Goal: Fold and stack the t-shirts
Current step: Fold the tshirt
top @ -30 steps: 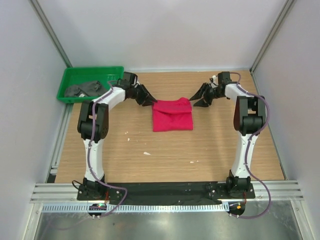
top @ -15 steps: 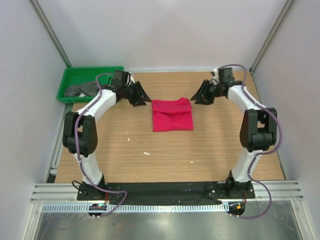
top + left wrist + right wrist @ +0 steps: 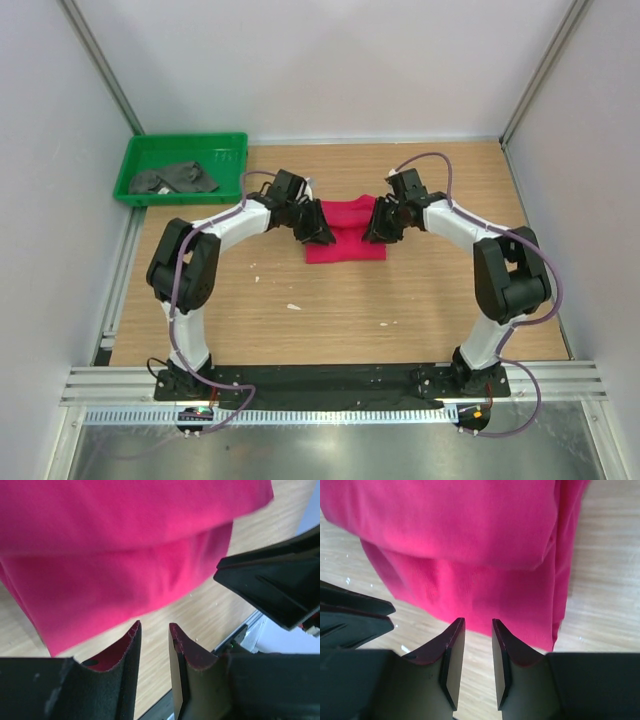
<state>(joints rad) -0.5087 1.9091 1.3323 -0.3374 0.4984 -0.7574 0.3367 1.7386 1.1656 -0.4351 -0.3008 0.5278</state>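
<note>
Broadly, we judge the job about half done. On the worktop (image 3: 330, 300) the red t-shirt (image 3: 345, 238) lies near the middle, a little toward the far side. It is a compact, roughly square packet, so its folding looks finished or close to it. From the wrist views we see a doubled upper layer lying over a lower one, the edges not quite flush. The green tray (image 3: 135, 150) sits at the far left corner, well apart from the red packet. In it the grey t-shirt (image 3: 172, 180) lies crumpled and not yet folded. We reckon it has to be fetched out, folded and laid on the red one before any stack exists. The left tool (image 3: 318, 228) sits at the left edge of the red packet and the right tool (image 3: 375, 225) at its right edge. In each wrist view the jaws stand a narrow gap apart, with bare wood showing between them and no cloth pinched, so we take both as holding nothing. We can read no brand, label or writing on either shirt or on the tray.
</note>
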